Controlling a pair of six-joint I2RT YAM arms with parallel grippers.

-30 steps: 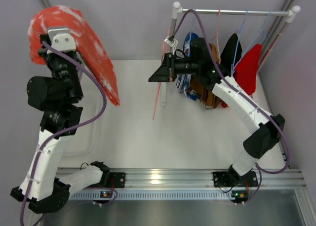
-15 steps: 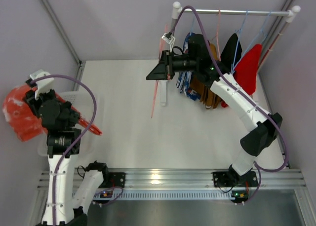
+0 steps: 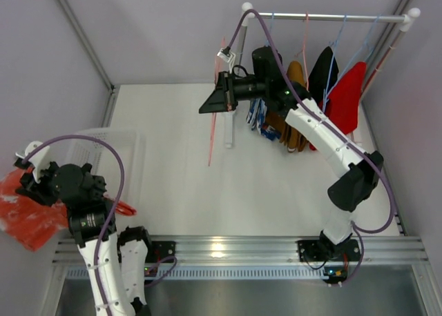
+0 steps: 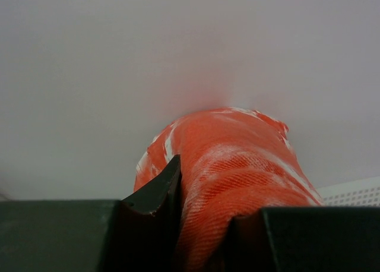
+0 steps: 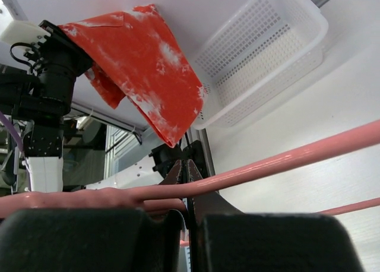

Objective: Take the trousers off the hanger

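Trousers [image 3: 31, 216] hang off the tabletop's [image 3: 276, 185] near left edge, pinched in the left gripper's [image 4: 205, 221] closed jaws, clear of the hanger [image 3: 212, 133] clamped by the right gripper [image 3: 215, 102]. Best swing right over the basket [image 3: 138, 157] before releasing.

One pair of trousers [image 3: 27, 219], two pink hangers [image 3: 213, 133], one basket [image 3: 135, 157], one rail [image 3: 331, 16]

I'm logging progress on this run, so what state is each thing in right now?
trousers: off the hanger, bunched up, held left of the basket.
hanger: bare, held up in the air.
left gripper: shut on the trousers.
right gripper: shut on the hanger.
basket: upright, nothing visible inside.
other garments: hanging on the rail.
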